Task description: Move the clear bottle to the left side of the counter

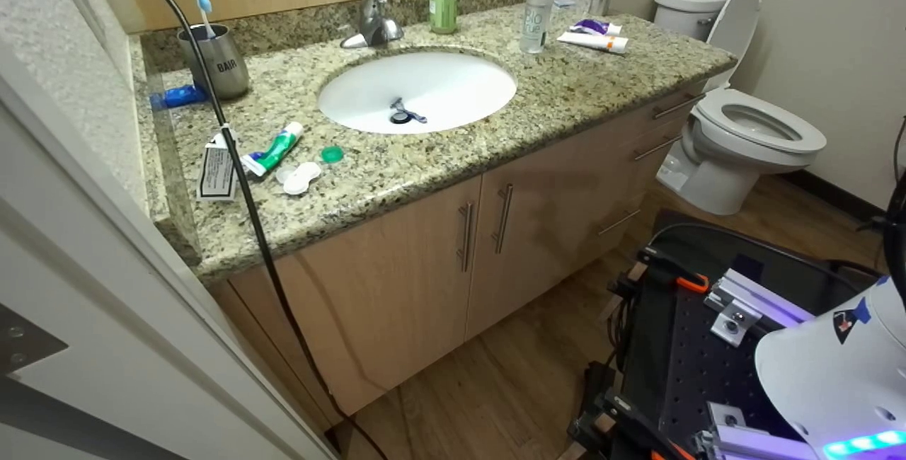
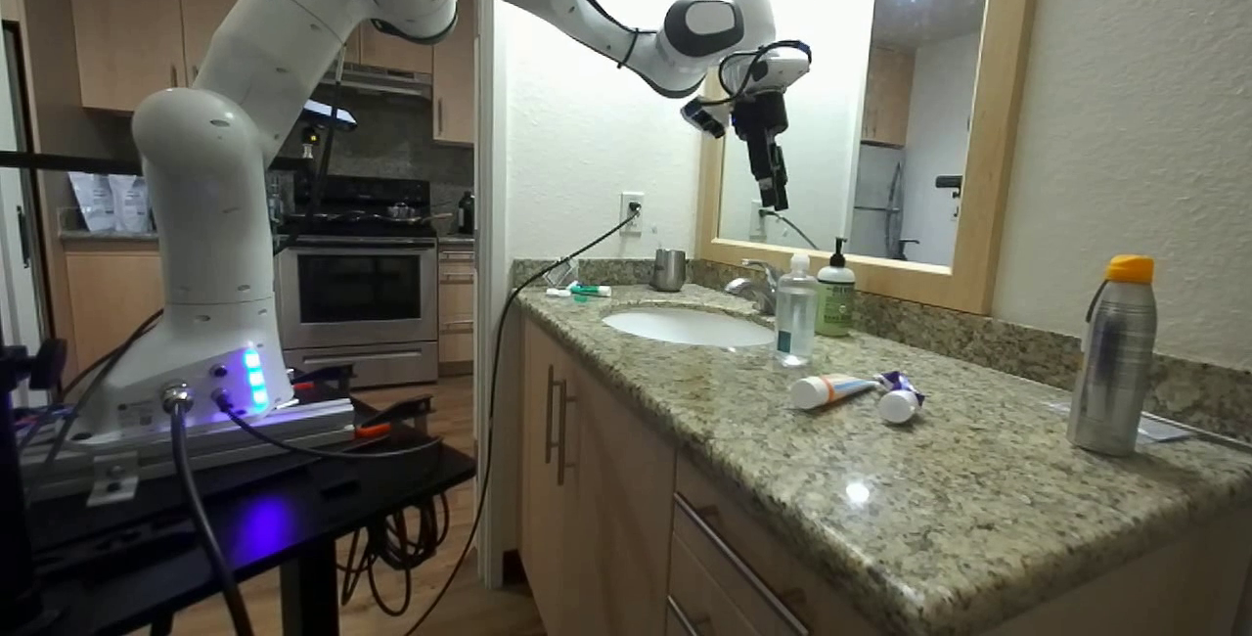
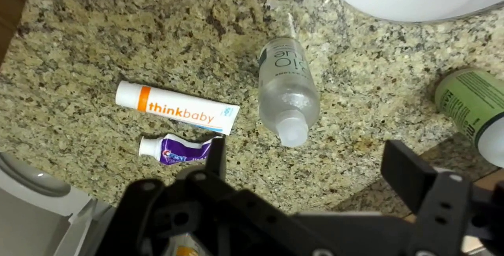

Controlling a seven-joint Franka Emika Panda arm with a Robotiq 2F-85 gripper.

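Note:
The clear bottle [image 1: 536, 18] stands upright on the speckled granite counter [image 1: 566, 92], right of the sink in that exterior view. It also stands near the sink and green soap bottle in an exterior view [image 2: 796, 313]. In the wrist view the clear bottle [image 3: 289, 86] is seen from above, its white cap towards the jaws. My gripper [image 3: 307, 153] is open, with wide-apart fingers and nothing between them. In an exterior view the gripper [image 2: 775, 194] hangs well above the counter, in front of the mirror, higher than the bottle and apart from it.
A green soap bottle [image 1: 444, 3] and faucet [image 1: 375, 25] stand behind the sink [image 1: 417, 92]. Two tubes lie near the bottle, one white and orange [image 3: 177, 106], one purple [image 3: 183, 149]. A metal cup [image 1: 223, 64] and small items lie left. A steel bottle [image 2: 1113, 362] stands near the far end.

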